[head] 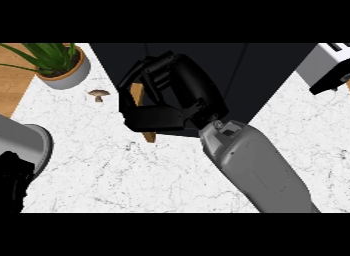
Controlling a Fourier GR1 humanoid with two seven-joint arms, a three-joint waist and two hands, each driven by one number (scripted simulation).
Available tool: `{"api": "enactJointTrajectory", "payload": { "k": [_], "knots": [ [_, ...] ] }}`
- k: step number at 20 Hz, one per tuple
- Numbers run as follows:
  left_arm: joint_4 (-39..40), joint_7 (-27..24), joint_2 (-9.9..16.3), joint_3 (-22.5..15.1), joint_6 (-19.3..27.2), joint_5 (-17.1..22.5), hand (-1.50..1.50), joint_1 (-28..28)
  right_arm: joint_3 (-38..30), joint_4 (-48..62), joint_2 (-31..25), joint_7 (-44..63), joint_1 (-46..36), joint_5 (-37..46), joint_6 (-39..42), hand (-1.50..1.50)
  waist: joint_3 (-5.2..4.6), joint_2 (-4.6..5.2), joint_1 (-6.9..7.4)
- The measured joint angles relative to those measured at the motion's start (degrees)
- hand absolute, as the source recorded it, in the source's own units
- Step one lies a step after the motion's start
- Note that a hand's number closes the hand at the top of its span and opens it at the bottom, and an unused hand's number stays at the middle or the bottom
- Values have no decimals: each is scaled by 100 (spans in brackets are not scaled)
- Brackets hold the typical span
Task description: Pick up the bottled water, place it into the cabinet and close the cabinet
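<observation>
The worktop (134,170) is a white marbled surface flanked by wood-toned areas at the upper left and upper right edges of the head view.

Surrounding items:
- A potted plant (56,62) with long green leaves stands in a pale round pot at the upper left corner of the worktop.
- A small brown mushroom (98,94) lies on the worktop just right of and below the pot, apart from it.
- A white toaster (331,67) with black detailing stands at the upper right, partly cut by the frame edge.
- The cabinet (266,75) appears as a large dark body across the upper centre, narrowing toward the lower centre. A thin vertical line marks a seam on its face. Whether its door is open or closed cannot be told.

Right arm: the grey forearm enters from the lower right and runs diagonally up to the centre. The right hand (167,107) sits in front of the cabinet's left portion, its fingers (152,70) curled inward toward the palm.

Task item: a narrow tan object (138,95) shows in the gap between fingers and palm, and a tan tip protrudes below the hand against the worktop. This appears to be the bottled water, enclosed by the curled fingers; most of it is hidden by the hand.

Left arm: the left hand (4,182) shows at the lower left edge as a dark mass beside a grey forearm section. The state of its fingers cannot be told.
</observation>
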Motion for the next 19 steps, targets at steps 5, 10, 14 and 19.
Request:
{"api": "enactJointTrajectory", "payload": {
  "k": [5,10,14,19],
  "knots": [
    [24,7,87,219,-225,67,150,128,-293,731,19,-695,-145,-345,790,150,-6,-156,9],
    [21,39,59,202,-288,44,150,85,-354,1126,0,-1028,-295,-544,1327,150,-51,-218,71],
    [-6,21,22,165,-299,-23,150,70,-387,1306,-94,-1300,-351,-606,1658,150,-83,-228,123],
    [14,76,4,162,-282,-24,150,-79,-416,1477,-156,-1554,-416,-697,1986,150,-104,-224,135]
  ]
}}
